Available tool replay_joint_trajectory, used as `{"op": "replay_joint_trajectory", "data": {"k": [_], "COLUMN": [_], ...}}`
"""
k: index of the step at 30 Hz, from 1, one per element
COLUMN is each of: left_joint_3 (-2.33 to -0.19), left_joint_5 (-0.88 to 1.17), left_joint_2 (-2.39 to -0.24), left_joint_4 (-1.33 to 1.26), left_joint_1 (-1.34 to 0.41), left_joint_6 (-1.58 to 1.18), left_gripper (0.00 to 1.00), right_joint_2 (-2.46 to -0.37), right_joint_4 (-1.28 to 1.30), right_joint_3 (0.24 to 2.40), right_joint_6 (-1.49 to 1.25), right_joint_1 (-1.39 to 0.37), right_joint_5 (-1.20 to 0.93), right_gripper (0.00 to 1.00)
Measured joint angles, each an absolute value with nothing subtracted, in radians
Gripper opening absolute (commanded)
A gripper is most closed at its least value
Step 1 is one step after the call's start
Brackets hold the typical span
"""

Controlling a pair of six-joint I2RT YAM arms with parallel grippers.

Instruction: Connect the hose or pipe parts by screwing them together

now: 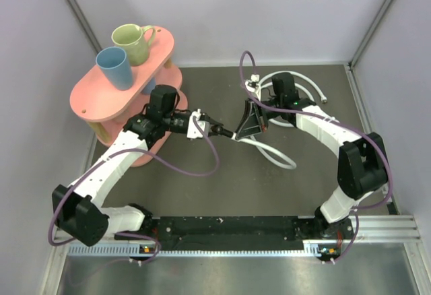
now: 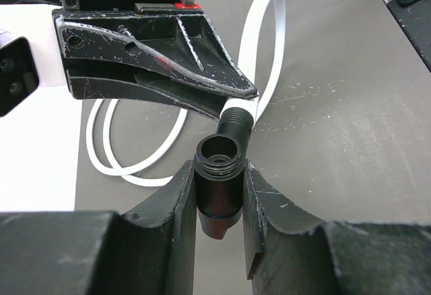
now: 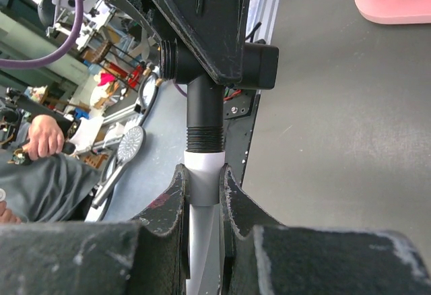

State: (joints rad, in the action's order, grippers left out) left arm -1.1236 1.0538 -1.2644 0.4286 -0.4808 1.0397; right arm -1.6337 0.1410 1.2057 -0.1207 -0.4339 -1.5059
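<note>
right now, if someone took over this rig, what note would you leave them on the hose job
Left gripper: shut on the black T connector.
Right gripper: shut on the white hose, just behind its end fitting.
Where: hose end meets one connector port, mid-table; the rest lies coiled beyond the right gripper.
Done: both parts gripped and brought end to end.
Left: how far the thread has taken cannot be told; check, finish screwing, release.

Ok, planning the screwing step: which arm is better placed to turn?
Probably right: the right gripper holds the white hose in line with the stem of the black connector, so a wrist roll could thread it. The left gripper clamps the connector.
</note>
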Motion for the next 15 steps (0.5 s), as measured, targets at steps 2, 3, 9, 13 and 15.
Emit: {"op": "replay_joint_trajectory", "data": {"k": [2,3,9,13,15], "left_joint_3": [-1.124,-1.124,-1.124,-1.124,-1.123], "left_joint_5": [1.057,1.057,1.060,1.064,1.065], "left_joint_2": [-1.268,-1.268,-1.283,-1.320,-1.361], "left_joint_4": [0.419,0.414,0.395,0.353,0.341], "left_joint_1": [-0.481,-0.481,-0.481,-0.511,-0.542], "left_joint_6": [1.034,1.031,1.021,1.024,1.023], "left_gripper": [0.00,0.00,0.00,0.00,0.00], "right_joint_2": [-1.634,-1.634,-1.634,-1.633,-1.627], "right_joint_4": [0.141,0.141,0.140,0.102,0.094], "right_joint_3": [1.206,1.206,1.205,1.205,1.202], "right_joint_6": [-0.129,-0.133,-0.143,-0.144,-0.143], "right_joint_1": [-0.432,-0.430,-0.421,-0.426,-0.434], "right_joint_5": [-1.505,-1.505,-1.505,-1.489,-1.474], "right_gripper": [0.00,0.05,0.26,0.32,0.35]}}
